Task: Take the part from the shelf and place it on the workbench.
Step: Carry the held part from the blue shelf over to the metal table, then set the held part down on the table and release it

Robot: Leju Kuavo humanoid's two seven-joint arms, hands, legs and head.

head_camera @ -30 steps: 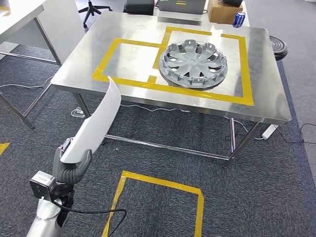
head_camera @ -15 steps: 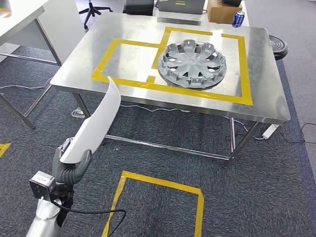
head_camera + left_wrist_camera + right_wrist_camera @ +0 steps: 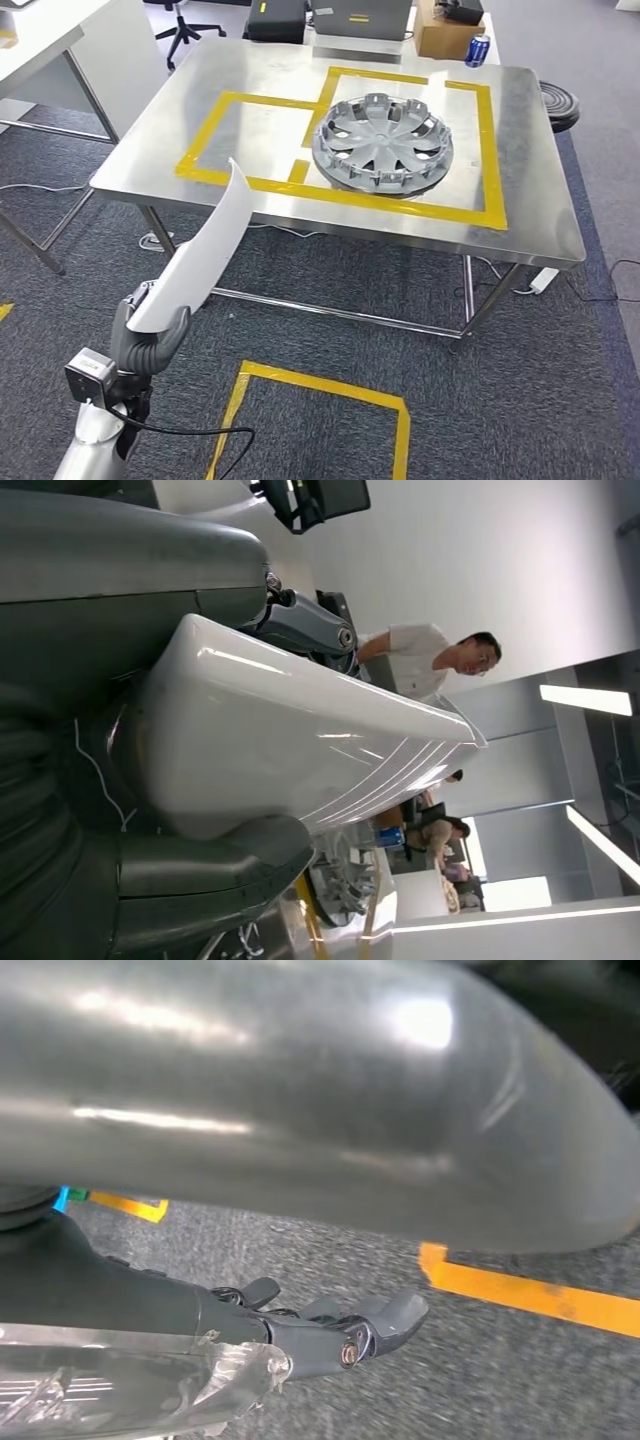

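My left hand [image 3: 147, 335] grips the lower end of a long white curved part [image 3: 204, 250], which slants up toward the front edge of the steel workbench [image 3: 249, 125]. The part's upper tip overlaps the bench's near edge in the head view, and I cannot tell how far apart they are. Up close, the left wrist view has the white part [image 3: 302, 740] clasped between the thick thumb and the fingers [image 3: 211, 870]. A silver hubcap [image 3: 383, 140] lies inside yellow tape on the bench. My right hand [image 3: 302, 1110] hangs over the carpet, fingers [image 3: 362, 1325] extended, holding nothing.
A yellow tape square [image 3: 324, 385] marks the carpet in front of the bench. A blue can [image 3: 477, 50] and a cardboard box [image 3: 445, 30] sit behind the bench. Another table [image 3: 45, 40] stands at the left. A person [image 3: 423, 655] stands off in the room.
The whole picture has shifted: the camera has moved a little closer to the workbench. My left hand keeps its hold on the white part in the same pose.
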